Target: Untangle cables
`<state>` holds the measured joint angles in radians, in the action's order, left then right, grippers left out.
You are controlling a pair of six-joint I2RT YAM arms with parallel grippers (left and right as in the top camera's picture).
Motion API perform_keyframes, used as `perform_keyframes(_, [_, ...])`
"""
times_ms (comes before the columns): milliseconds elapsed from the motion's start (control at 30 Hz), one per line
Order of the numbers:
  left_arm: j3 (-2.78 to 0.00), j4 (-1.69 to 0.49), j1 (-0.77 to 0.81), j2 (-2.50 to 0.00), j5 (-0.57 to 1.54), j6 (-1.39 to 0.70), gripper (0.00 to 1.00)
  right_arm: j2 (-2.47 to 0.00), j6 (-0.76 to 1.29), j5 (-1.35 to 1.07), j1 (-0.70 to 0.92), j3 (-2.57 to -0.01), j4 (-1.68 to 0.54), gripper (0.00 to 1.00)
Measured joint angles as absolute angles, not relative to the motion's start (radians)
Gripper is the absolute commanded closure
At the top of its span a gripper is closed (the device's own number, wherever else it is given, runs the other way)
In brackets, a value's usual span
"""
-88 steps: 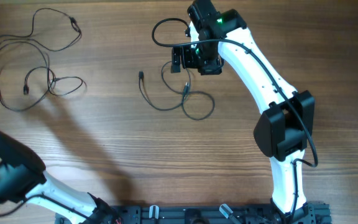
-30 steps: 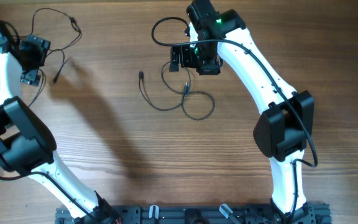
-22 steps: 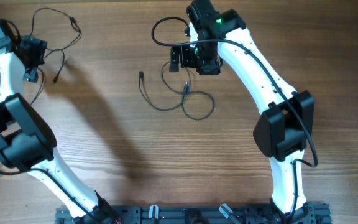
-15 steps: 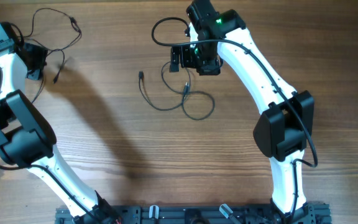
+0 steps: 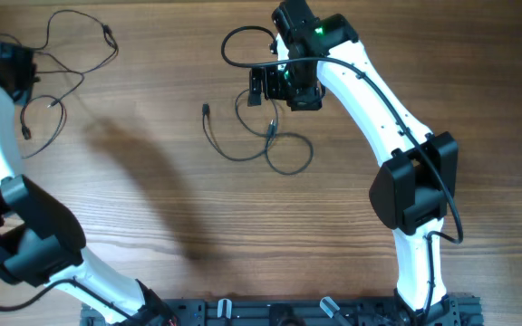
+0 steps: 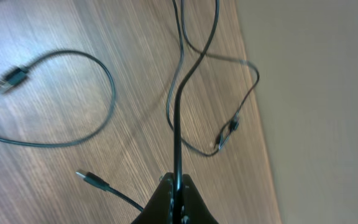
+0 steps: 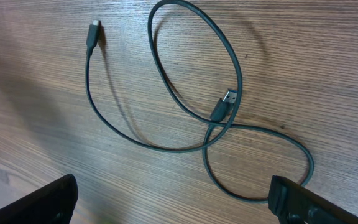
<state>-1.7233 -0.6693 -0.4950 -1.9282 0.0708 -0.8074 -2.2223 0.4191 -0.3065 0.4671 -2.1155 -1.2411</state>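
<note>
Now, left gripper (image 6: pixel 178 188): pinched together on one thin black wire (image 6: pixel 177 124), at the far-left side of the wood-grain tabletop (image 5: pixel 152 226).
Held wire: runs straight out from the gripper, then falls into loose loops close to the tabletop's edge.
Right gripper (image 7: pixel 173 200): fingers wide apart, hovering over the second thin black looped cable (image 7: pixel 224 104), gripping nothing.
Risk: a harder pull could cinch a crossing loop into a knot. The wire could also slip free or drag over the edge.
</note>
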Motion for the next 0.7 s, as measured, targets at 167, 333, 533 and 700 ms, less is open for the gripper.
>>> perform_keyframes(167, [-1.723, -0.780, -0.625, -1.907, 0.009, -0.865, 0.96, -2.222, 0.419, -0.307, 0.467, -2.115, -1.237, 0.00])
perform_keyframes(333, [-1.723, -0.854, -0.746, -1.906, -0.055, -0.906, 0.96, -2.222, 0.419, -0.307, 0.467, -2.115, -1.225, 0.00])
perform_keyframes(533, [-1.723, -0.854, -0.733, -1.906, -0.051, -0.919, 0.96, -2.222, 0.419, -0.307, 0.478, -2.115, -1.217, 0.00])
perform_keyframes(700, [-1.723, -0.854, -0.676, -1.934, -0.036, -0.931, 0.96, -2.222, 0.419, -0.307, 0.480, -2.115, -1.218, 0.00])
